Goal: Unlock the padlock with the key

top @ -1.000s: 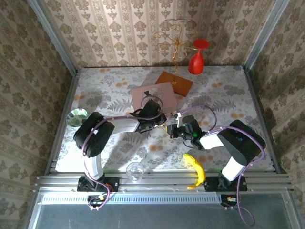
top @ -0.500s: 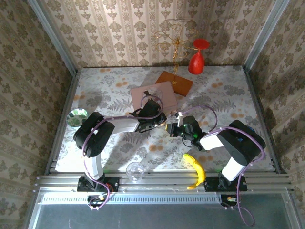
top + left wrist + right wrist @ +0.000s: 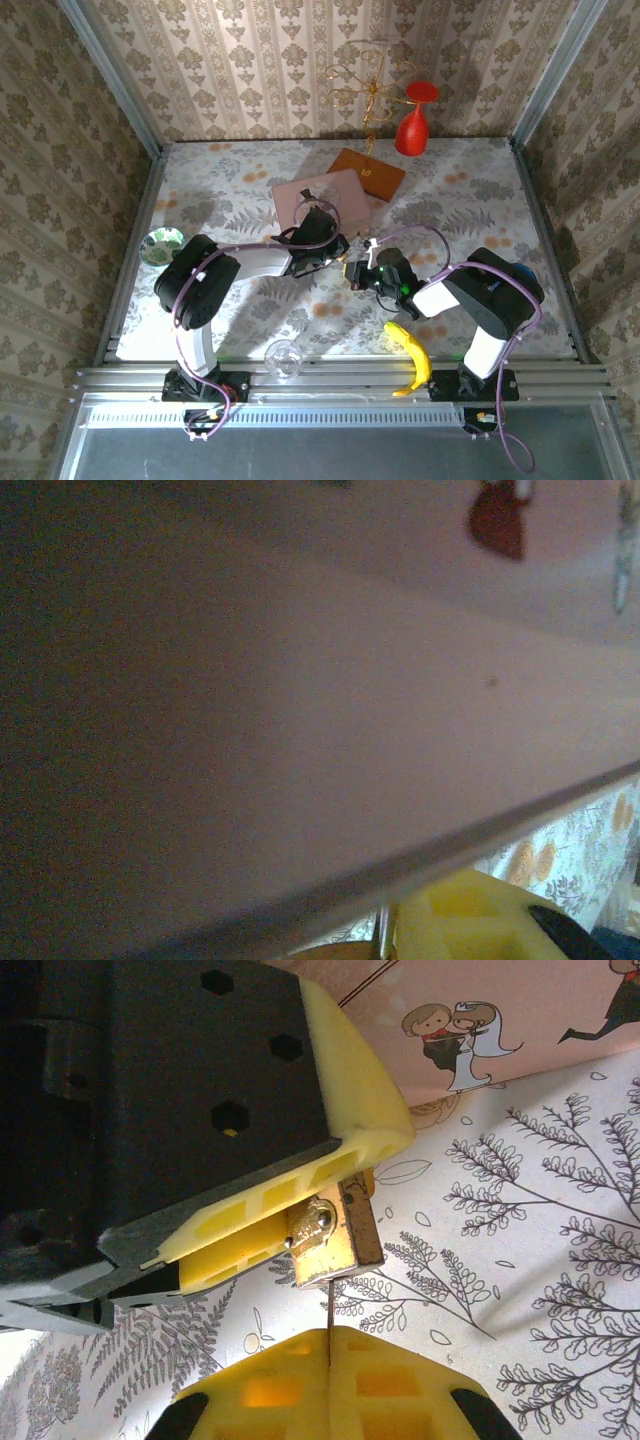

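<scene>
The small brass padlock point(image 3: 335, 1235) hangs above the fern-print table, pinched between the yellow fingers point(image 3: 260, 1245) of my left gripper point(image 3: 337, 254). Its underside faces my right gripper point(image 3: 329, 1360), whose yellow pads are shut on the thin key point(image 3: 328, 1310). The key's blade stands edge-on and its tip touches the bottom of the padlock body. In the top view the two grippers meet at the table's middle, with the padlock point(image 3: 350, 267) between them and my right gripper point(image 3: 362, 273) just to its right. The shackle is hidden.
The pink picture box point(image 3: 322, 200) lies just behind the left gripper and looms close in the left wrist view. Behind it are a brown board point(image 3: 366, 172), a red wine glass point(image 3: 412, 125) and a gold wire stand point(image 3: 368, 85). A banana point(image 3: 410, 355), a clear glass point(image 3: 283, 357) and a small bowl point(image 3: 160, 243) sit nearer.
My right gripper has crept left toward the left gripper, bringing the key up to the padlock. The left arm has held still.
</scene>
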